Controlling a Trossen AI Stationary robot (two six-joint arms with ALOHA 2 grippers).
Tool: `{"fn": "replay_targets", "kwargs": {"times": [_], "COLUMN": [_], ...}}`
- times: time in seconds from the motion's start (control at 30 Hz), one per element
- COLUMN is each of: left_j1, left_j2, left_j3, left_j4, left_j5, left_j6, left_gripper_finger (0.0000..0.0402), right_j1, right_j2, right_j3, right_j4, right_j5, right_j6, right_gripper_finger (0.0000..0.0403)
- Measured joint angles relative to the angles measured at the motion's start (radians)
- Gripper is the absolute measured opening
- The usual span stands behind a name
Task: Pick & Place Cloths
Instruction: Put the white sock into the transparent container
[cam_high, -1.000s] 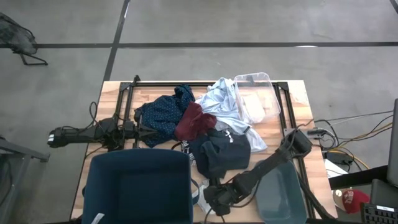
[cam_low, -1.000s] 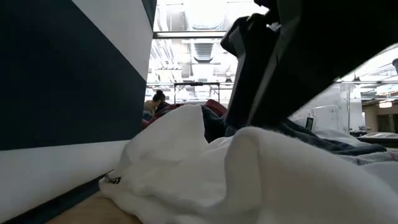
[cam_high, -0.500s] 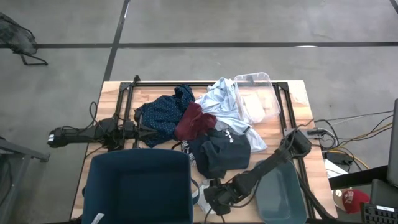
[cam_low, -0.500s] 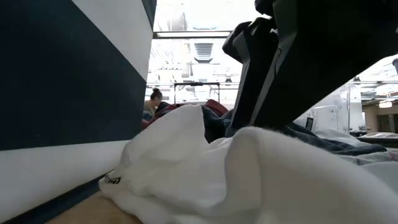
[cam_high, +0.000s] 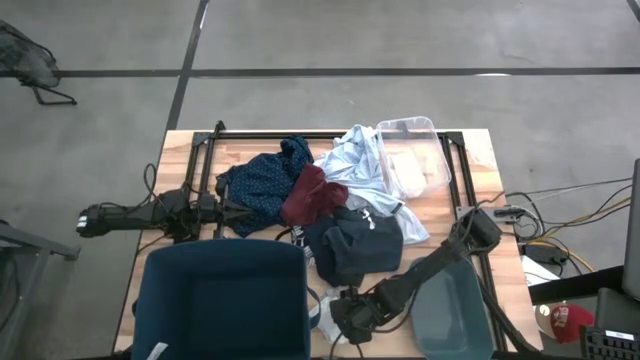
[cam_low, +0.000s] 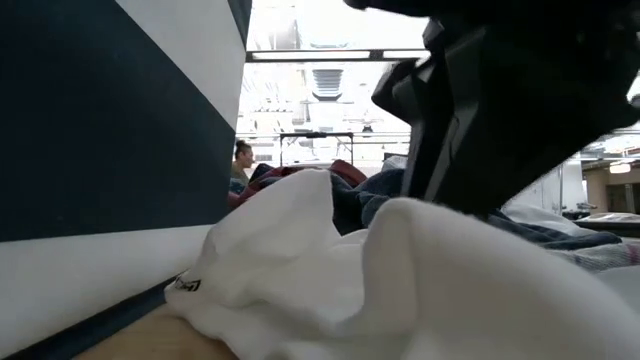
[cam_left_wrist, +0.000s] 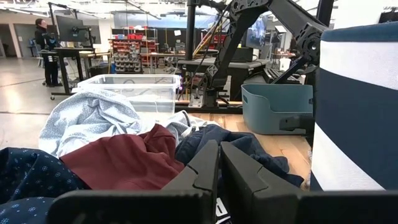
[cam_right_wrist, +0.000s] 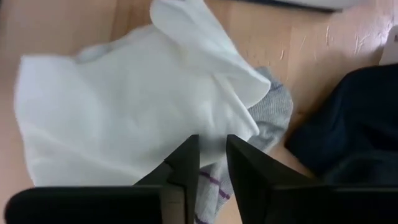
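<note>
Near the table's front edge, beside the dark blue bin, lie a white sock and a grey sock. My right gripper slants down onto them, its fingers drawn close with cloth between. The low view shows the white sock bunched under the gripper's dark body. Farther back lies a pile: navy dotted shirt, maroon piece, pale blue-white shirt, black garment. My left gripper waits shut and level at the pile's left. My right gripper is still closing its two fingers on the socks where the white sock's edge meets the grey one. The fingers slant down from above. One layer or several, I cannot tell. Both socks lie on the table, the white one bunched in slack folds.
A clear plastic box stands at the back right. A grey-blue tub sits at the near right, close beside my right arm. The dark blue bin's striped wall rises right next to the socks. A black frame runs round the table.
In the low view my right gripper's dark body has sunk a little onto the white sock and shifted toward the picture's right. The sock's fold beneath it has bunched a bit higher.
</note>
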Motion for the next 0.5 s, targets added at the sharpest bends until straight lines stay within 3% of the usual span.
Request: {"fn": "replay_targets", "kwargs": {"times": [0.33, 0.5], "left_j1": [0.0, 0.0], "left_j2": [0.0, 0.0], "left_j3": [0.0, 0.0], "left_j4": [0.0, 0.0], "left_j5": [0.0, 0.0], "left_j6": [0.0, 0.0], "left_gripper_finger": [0.0023, 0.0023], "right_j1": [0.0, -0.002], "right_j2": [0.0, 0.0], "right_j3": [-0.011, -0.011], "right_j4": [0.014, 0.017], "right_j5": [0.0, 0.019], "right_j6": [-0.002, -0.005], "right_gripper_finger": [0.0014, 0.0008]}}
